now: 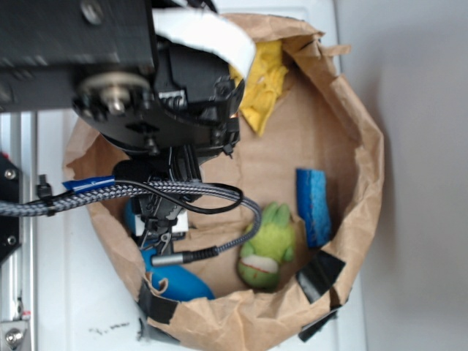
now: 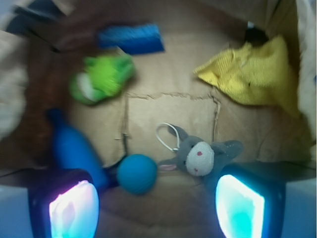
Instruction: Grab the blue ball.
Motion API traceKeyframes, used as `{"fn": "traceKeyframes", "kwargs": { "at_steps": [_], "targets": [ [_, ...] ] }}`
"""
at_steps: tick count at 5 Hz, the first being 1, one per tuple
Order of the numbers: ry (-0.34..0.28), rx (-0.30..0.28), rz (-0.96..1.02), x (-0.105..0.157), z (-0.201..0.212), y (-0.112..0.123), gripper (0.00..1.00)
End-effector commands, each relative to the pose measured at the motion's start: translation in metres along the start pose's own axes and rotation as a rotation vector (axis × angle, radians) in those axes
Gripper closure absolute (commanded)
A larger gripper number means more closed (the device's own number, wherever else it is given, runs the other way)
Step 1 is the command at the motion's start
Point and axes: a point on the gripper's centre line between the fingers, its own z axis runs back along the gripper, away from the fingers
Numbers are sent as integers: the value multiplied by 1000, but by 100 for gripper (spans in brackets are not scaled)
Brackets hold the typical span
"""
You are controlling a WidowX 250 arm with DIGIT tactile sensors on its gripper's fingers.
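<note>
The arm (image 1: 146, 95) reaches down from the upper left into a brown paper bag (image 1: 358, 146), its black body and a braided cable (image 1: 146, 191) covering much of the bag's left half in the exterior view. The gripper (image 2: 153, 203) hangs above the bag floor with its jaws apart; in the wrist view the two glowing pads (image 2: 73, 210) stand at the lower corners with open floor between them. The ball (image 2: 137, 173) lies on the floor between the pads, nearer the left one and touched by neither. Only the wrist view shows it whole; from outside the arm hides most of it. The wrist view also shows a grey plush (image 2: 200, 156) just right of the ball, unseen outside. Both views show the green plush (image 1: 269, 245), the blue block (image 1: 313, 207), the yellow cloth (image 1: 265, 84) and the long blue object (image 1: 175, 281), which in the wrist view lies just left of the ball.
</note>
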Motion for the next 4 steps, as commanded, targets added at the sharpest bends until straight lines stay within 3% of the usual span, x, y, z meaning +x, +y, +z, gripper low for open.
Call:
{"fn": "traceKeyframes", "kwargs": {
  "at_steps": [1,4],
  "targets": [
    [-58,-1,119,10,-18,2,0],
    [-28,6,128,-2,-37,11,0]
  ]
}}
